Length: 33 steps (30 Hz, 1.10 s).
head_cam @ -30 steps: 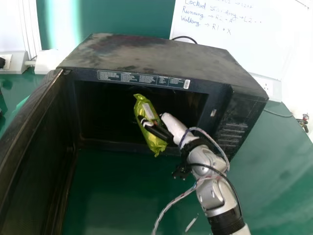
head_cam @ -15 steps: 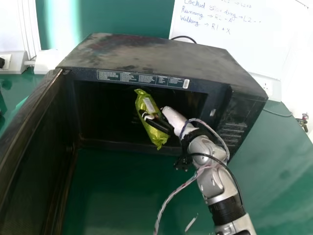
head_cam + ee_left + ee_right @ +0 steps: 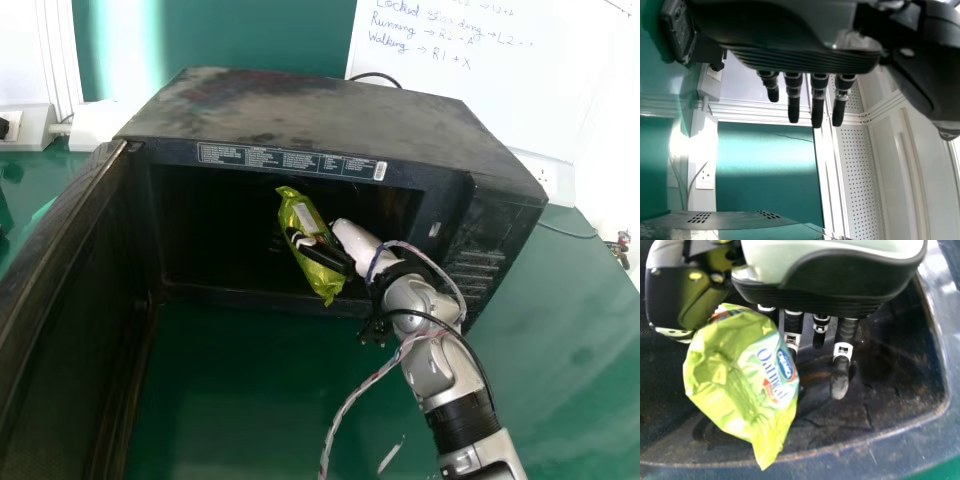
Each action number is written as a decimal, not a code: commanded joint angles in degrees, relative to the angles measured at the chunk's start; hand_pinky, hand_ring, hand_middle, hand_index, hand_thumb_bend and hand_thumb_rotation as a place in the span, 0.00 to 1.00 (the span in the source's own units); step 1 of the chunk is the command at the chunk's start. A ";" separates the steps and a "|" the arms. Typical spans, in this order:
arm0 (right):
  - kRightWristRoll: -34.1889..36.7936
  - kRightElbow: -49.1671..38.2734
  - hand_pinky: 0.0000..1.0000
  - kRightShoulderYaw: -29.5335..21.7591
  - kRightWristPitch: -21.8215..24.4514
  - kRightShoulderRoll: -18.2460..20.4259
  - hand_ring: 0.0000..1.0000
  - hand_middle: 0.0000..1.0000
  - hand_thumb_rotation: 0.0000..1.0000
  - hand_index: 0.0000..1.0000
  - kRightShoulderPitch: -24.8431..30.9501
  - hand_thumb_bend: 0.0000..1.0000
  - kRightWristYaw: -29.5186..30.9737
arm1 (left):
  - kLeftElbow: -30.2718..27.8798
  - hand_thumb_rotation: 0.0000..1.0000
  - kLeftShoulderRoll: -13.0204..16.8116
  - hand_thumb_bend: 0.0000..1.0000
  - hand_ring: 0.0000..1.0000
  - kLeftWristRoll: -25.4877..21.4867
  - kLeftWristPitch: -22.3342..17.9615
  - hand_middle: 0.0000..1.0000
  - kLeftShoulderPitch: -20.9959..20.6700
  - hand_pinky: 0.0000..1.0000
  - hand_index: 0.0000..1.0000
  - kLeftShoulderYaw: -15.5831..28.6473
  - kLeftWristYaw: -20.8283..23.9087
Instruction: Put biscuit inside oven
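One green biscuit packet [image 3: 325,287] was held in the right hand [image 3: 358,246], whose fingers [image 3: 322,257] were drawn in narrow, with the wrapper pinched between them and the thumb. The packet slanted across the fingers, its far end beyond them and leaning left, its near end below them and to the right. In the right wrist view, one finger reached down beside the wrapper rather than around it (an untidy sort of grip, but the packet was in it). Fingers and packet were at the mouth of the black oven [image 3: 300,120], with the dark cavity [image 3: 210,235] behind and around them; whether the packet touched the cavity floor, I cannot tell. Well to the left of those fingers the oven door [image 3: 70,310] stood open, and to their right was the control panel [image 3: 480,260]. Just beyond and above them, a printed strip [image 3: 290,160] ran along the upper edge of the opening. The green bench [image 3: 240,390] spread below and nearer than the fingers, carrying the oven. A braided cable [image 3: 345,405] trailed on the near side of them, beside the silver right arm [image 3: 440,370], while a whiteboard [image 3: 560,110] stood beyond them to the right. In the left wrist view, the left hand [image 3: 795,57] had its fingers straight and relaxed, pointing away from the palm.
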 commanded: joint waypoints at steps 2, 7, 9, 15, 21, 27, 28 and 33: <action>-0.12 1.28 0.30 0.12 -1.76 -0.08 0.38 0.50 0.00 0.44 -2.57 0.53 -0.95 | -0.66 1.00 -0.26 1.00 0.91 -0.41 -0.21 0.91 0.74 0.99 0.89 -0.20 -0.07; -1.05 3.50 0.28 0.84 -2.93 -0.27 0.35 0.50 0.00 0.43 -3.86 0.53 -1.23 | -0.77 1.00 -0.30 1.00 0.91 -0.61 -0.22 0.91 0.82 0.98 0.89 -0.22 -0.02; -1.39 4.44 0.29 1.12 -3.47 -0.34 0.37 0.51 0.00 0.43 -4.32 0.53 -1.22 | -0.87 1.00 -0.30 1.00 0.91 -0.53 -0.26 0.91 0.91 0.98 0.89 -0.23 -0.04; -2.48 6.58 0.27 1.74 -4.35 -0.34 0.35 0.51 0.00 0.43 -5.48 0.53 -1.22 | -1.03 1.00 -0.40 1.00 0.91 -0.59 -0.30 0.91 1.08 0.99 0.90 -0.34 0.03; -3.14 8.83 0.27 2.29 -6.10 -0.42 0.35 0.51 0.00 0.43 -6.70 0.53 -1.72 | -1.84 1.00 -0.59 1.00 0.90 -0.23 -0.02 0.90 1.37 0.98 0.89 -0.61 0.60; -3.53 11.79 0.32 2.73 -7.48 -0.27 0.40 0.52 0.00 0.43 -8.13 0.53 -1.85 | -1.75 1.00 -0.38 1.00 0.92 -0.77 -0.20 0.92 1.68 1.00 0.90 -0.46 -0.01; -3.76 12.15 0.33 2.90 -7.68 -0.25 0.41 0.49 0.00 0.45 -8.28 0.53 -2.05 | -1.68 1.00 -0.36 1.00 0.92 -0.88 -0.29 0.91 1.65 1.00 0.90 -0.48 -0.08; -4.72 14.36 0.35 3.80 -8.48 -0.16 0.44 0.51 0.00 0.45 -9.35 0.53 -2.40 | -1.99 1.00 -0.68 1.00 0.91 -1.04 -0.24 0.91 1.76 1.00 0.89 -0.63 0.06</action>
